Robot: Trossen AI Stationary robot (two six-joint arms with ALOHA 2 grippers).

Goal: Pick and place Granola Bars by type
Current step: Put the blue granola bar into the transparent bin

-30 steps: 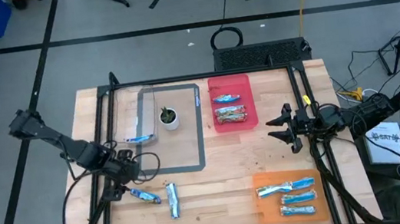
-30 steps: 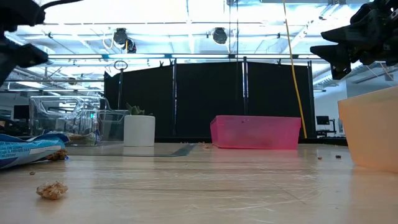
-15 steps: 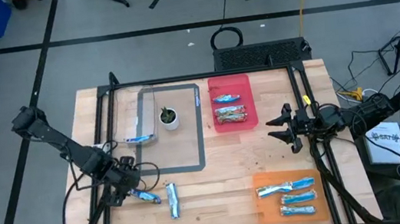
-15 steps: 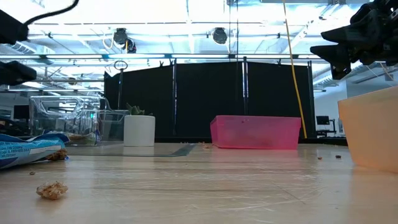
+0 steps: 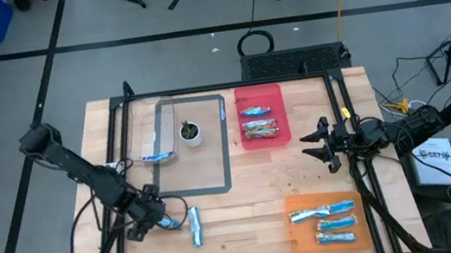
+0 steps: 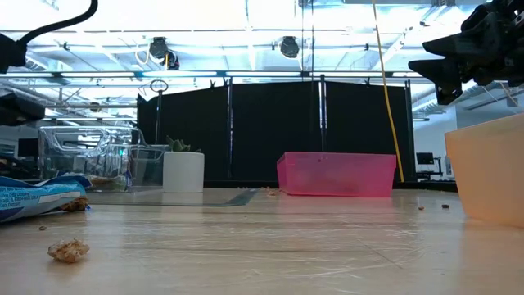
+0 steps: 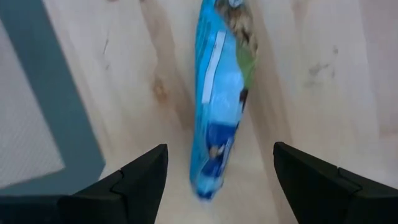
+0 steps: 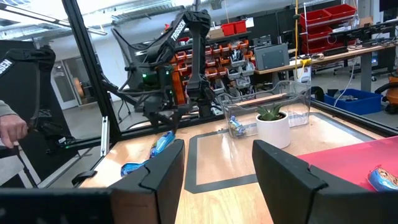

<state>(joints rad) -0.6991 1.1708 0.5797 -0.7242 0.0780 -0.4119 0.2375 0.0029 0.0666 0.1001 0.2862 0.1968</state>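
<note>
My left gripper [image 5: 157,217] is open and low over a blue-and-silver bar [image 5: 168,223] lying flat on the wood near the table's near-left part. In the left wrist view the bar [image 7: 221,106] lies lengthwise between the two fingers [image 7: 134,182], and a gap shows on each side. A second blue bar [image 5: 194,226] lies just to its right. The pink tray [image 5: 263,135] holds a blue bar and two brownish ones. The orange tray [image 5: 302,230] holds four blue bars. My right gripper [image 5: 320,144] is open and hangs above the table's right side.
A small potted plant [image 5: 190,132] and a clear container [image 5: 157,134] with one blue bar stand on a grey-edged mat [image 5: 226,157]. Crumbs [image 6: 68,250] lie on the wood near the near edge. A person's hand [image 8: 9,130] shows beyond the table's left side.
My left gripper has moved toward the table's near edge and a little to the right, coming down from beside the mat over the blue bar on the wood. It has stayed open. The bars and my right arm have kept still.
</note>
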